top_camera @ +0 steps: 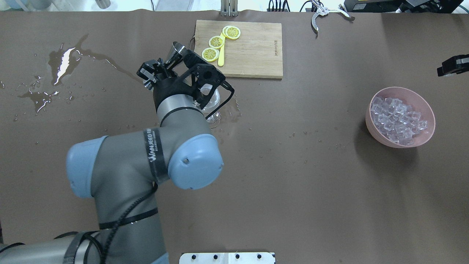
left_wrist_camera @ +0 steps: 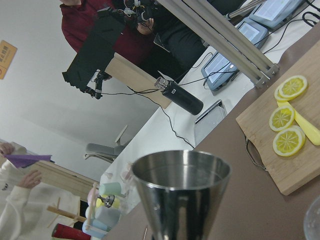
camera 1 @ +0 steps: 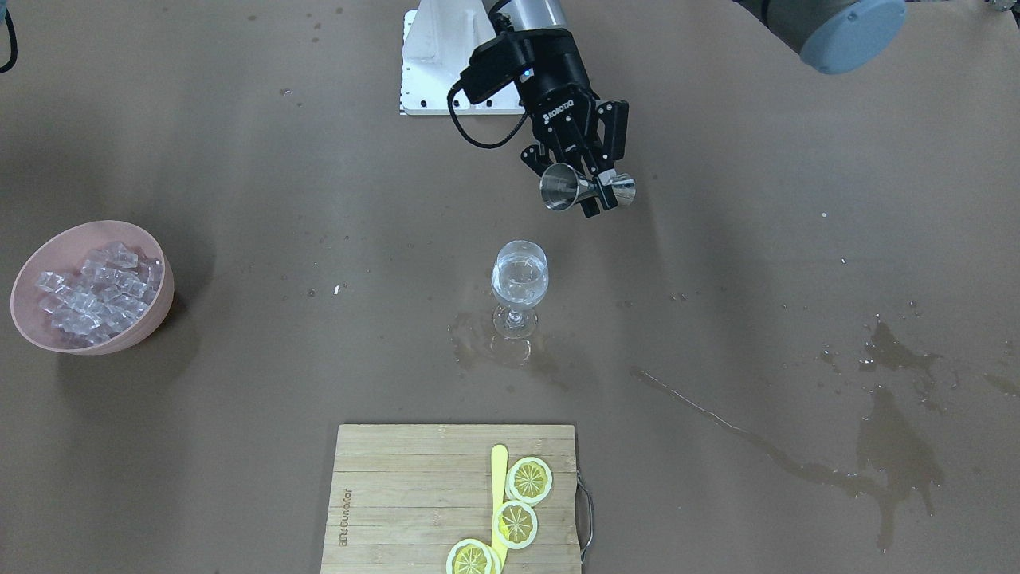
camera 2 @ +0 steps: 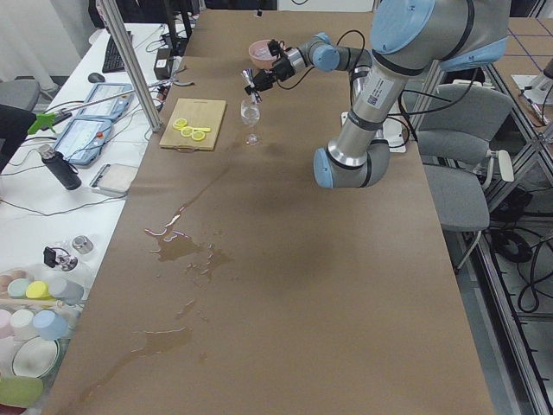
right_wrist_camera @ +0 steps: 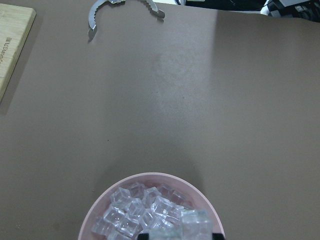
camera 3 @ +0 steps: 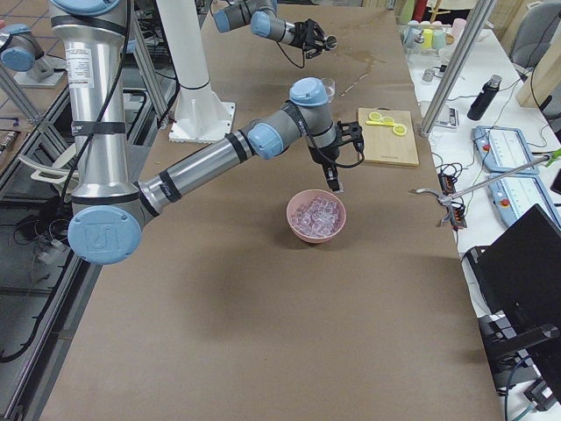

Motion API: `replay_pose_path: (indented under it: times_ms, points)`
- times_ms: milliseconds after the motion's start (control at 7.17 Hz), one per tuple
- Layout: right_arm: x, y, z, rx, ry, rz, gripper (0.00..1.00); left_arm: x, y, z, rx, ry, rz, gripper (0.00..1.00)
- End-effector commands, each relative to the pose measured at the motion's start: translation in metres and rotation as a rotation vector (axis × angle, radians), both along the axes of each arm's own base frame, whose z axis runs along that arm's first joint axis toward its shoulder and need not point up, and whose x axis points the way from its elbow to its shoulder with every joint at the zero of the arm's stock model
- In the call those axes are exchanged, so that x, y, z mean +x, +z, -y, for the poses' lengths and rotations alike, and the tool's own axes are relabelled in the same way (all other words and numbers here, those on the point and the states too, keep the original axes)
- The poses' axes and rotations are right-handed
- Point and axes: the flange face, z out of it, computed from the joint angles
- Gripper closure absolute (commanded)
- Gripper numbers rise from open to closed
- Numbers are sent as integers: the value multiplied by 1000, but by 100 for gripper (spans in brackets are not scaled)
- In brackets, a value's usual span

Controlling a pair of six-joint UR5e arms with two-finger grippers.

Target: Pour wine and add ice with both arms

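My left gripper [camera 1: 598, 191] is shut on the waist of a steel jigger [camera 1: 586, 190], which lies tipped on its side in the air, a little behind and above the wine glass [camera 1: 519, 279]. The glass stands upright mid-table with clear liquid in its bowl. The jigger's cup [left_wrist_camera: 180, 195] is in the lower middle of the left wrist view. A pink bowl [camera 1: 155, 307] holds several clear ice cubes [camera 1: 92, 295]. My right gripper [camera 3: 337, 186] hangs above that bowl. The right wrist view shows the ice [right_wrist_camera: 150, 215] just below it. Its jaws are partly open.
A bamboo cutting board [camera 1: 414, 494] with three lemon slices [camera 1: 528, 480] and a yellow stick lies in front of the glass. Water lies around the glass foot, and puddles [camera 1: 892, 454] spread on my left side. Metal tongs [top_camera: 324, 13] lie at the far edge. The white base plate [camera 1: 434, 72] lies behind.
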Motion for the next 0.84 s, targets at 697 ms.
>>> replay_pose_path:
  times_ms: [697]
  points:
    - [-125,-168,-20,-112,-1,34,100,-191,206,160,-164,30,-369,100]
